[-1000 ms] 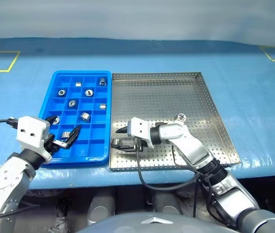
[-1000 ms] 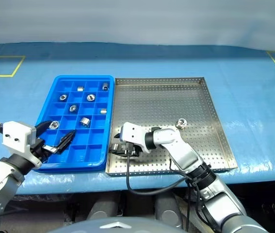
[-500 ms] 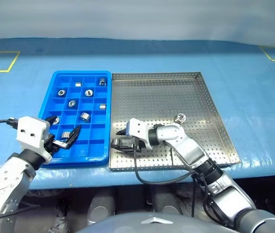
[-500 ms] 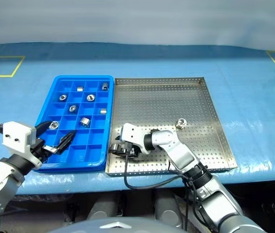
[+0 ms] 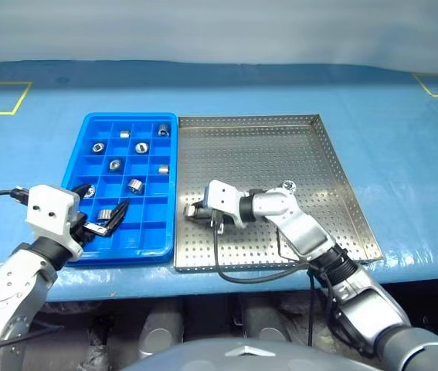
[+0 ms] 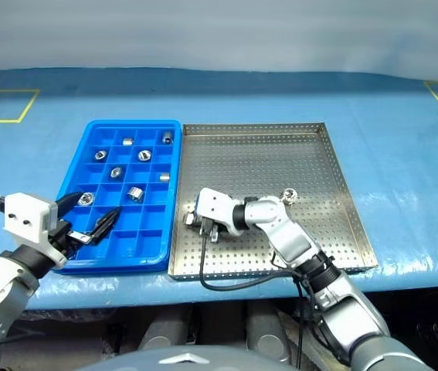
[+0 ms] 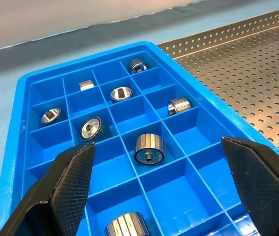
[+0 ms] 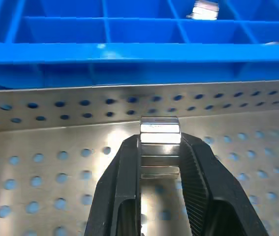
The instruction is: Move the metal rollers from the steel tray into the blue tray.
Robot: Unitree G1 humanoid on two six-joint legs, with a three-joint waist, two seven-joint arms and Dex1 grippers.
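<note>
At the near edge of the blue-covered table (image 5: 404, 147), the left gripper (image 5: 101, 222) hovers with its fingers spread wide and empty over the near rows of the blue tray (image 5: 82, 151), unmoved over the past second. To its right, the right gripper (image 5: 197, 211) has closed in that second from half-open to clamped on one roller (image 8: 160, 142), pinching the faceted silver piece between both black fingers just above the perforated floor of the steel tray (image 5: 334, 166), close to that tray's left rim. That grasp appears to mark the switch from picking to carrying: the piece now looks ready to be lifted and taken left. The way is short but fenced, since the steel rim and the taller blue wall stand side by side directly ahead of the fingers, so the load would need to rise over both before crossing. Farther right, a second roller (image 5: 287, 185) lies alone on the steel floor, well apart from the grip, with bare perforated metal around it. In the blue tray, several metal rollers (image 7: 149, 148) already sit one to a compartment in the middle and far rows, while many cells on its near and right side remain unfilled.
</note>
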